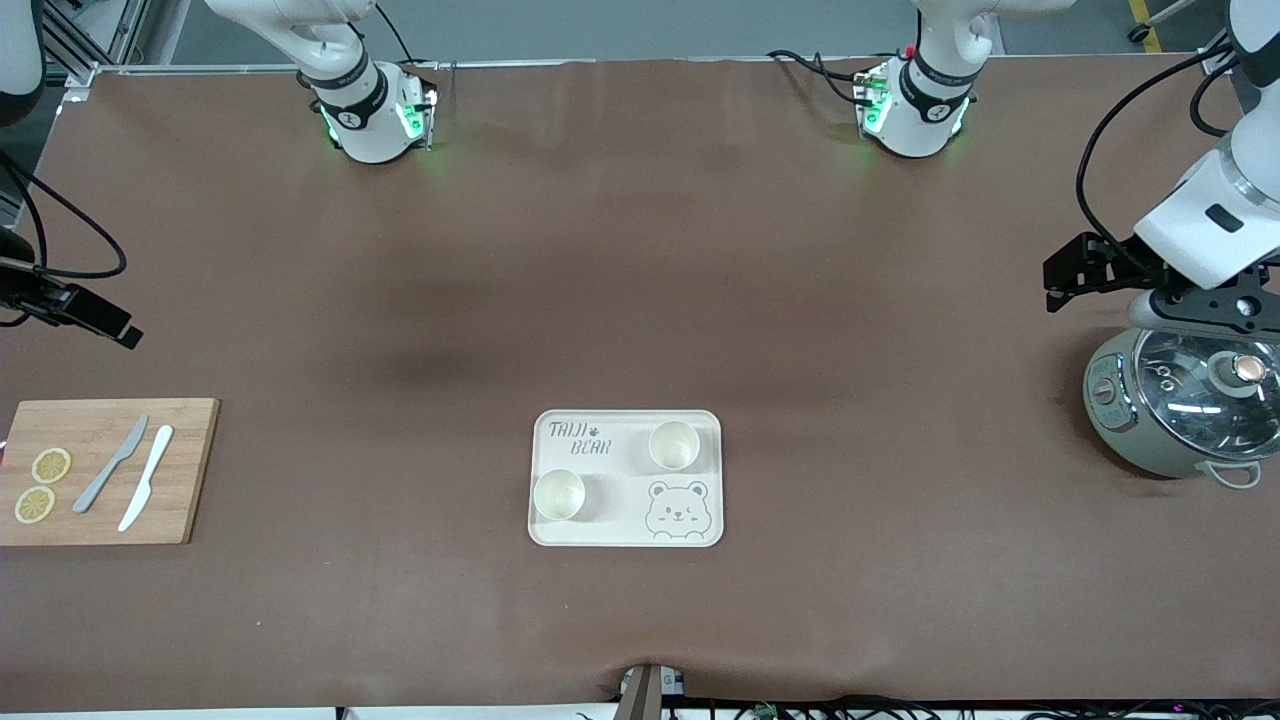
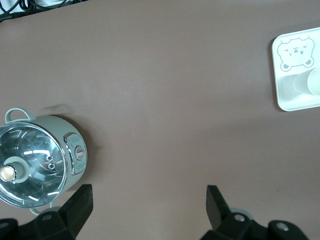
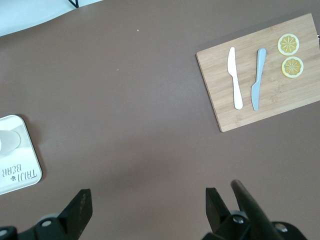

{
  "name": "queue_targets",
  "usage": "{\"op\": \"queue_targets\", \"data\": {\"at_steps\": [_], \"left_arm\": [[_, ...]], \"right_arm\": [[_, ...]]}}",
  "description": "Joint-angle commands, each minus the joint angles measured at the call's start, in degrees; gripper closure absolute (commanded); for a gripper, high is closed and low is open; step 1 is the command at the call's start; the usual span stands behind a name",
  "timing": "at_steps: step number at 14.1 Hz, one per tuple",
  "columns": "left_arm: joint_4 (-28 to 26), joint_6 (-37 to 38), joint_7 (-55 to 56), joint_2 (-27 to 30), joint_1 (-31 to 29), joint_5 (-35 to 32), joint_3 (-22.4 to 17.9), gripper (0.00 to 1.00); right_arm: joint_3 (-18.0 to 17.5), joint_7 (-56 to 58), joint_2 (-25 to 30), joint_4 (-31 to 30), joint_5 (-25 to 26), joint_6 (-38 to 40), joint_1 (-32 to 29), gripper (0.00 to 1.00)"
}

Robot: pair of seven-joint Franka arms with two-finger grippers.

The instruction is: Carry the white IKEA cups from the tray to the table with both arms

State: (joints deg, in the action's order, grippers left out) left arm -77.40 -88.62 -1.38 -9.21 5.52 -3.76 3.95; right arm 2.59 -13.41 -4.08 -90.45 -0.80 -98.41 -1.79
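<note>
Both sets of jaws are spread wide and holding nothing. The left gripper (image 2: 147,207) hangs over bare brown counter (image 1: 640,280) at the left arm's end, right beside a grey electric pot (image 1: 1180,405) with a glass lid, its two fingers well apart with only the sheet showing between them. The right gripper (image 3: 145,210) shows the same picture: fingers parted, nothing between them but counter, hanging at the right arm's end high up and off to one side of the wooden cutting board (image 1: 100,470). On that board lie a grey knife (image 1: 110,465), a white knife (image 1: 146,478) and two lemon slices (image 1: 42,485), none of them part of this job.

Now the middle. The tray (image 1: 625,535) sits on the counter between the two arms, toward the front camera. Both white cups are upright on it: one cup (image 1: 673,445) beside the lettering, toward the left arm's end, the other cup (image 1: 558,494) nearer the camera, toward the right arm's end. That split looks handy, one cup per arm, each on its own arm's half of the tray.

Neither cup is touched yet, so the task looks to be at its very start. Both grippers are well apart from the tray, and the wide-open fingers seem ready for a straight reach in.
</note>
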Motion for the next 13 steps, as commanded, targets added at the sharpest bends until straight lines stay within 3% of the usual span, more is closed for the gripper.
{"op": "queue_targets", "data": {"at_steps": [1,5,7,13], "left_arm": [[-0.1,-0.9,0.1,-0.1,-0.4,0.6,0.3,0.0],[-0.3,-3.7,0.5,-3.8,1.8,0.9,0.5,0.0],[-0.1,-6.6,8.0,-6.3,3.1,2.0,1.0,0.0],[7.0,-14.4,22.3,-22.6,15.0,1.3,-0.1,0.0]], "right_arm": [[-1.1,-0.4,-0.3,0.0,1.0,-0.5,-1.1,0.0],[-1.1,-0.4,-0.3,0.1,1.0,-0.6,-1.4,0.0],[-1.1,-0.4,-0.4,-0.1,1.0,-1.0,-1.4,0.0],[-1.1,-0.4,-0.7,-0.2,1.0,-1.4,-1.2,0.0]]}}
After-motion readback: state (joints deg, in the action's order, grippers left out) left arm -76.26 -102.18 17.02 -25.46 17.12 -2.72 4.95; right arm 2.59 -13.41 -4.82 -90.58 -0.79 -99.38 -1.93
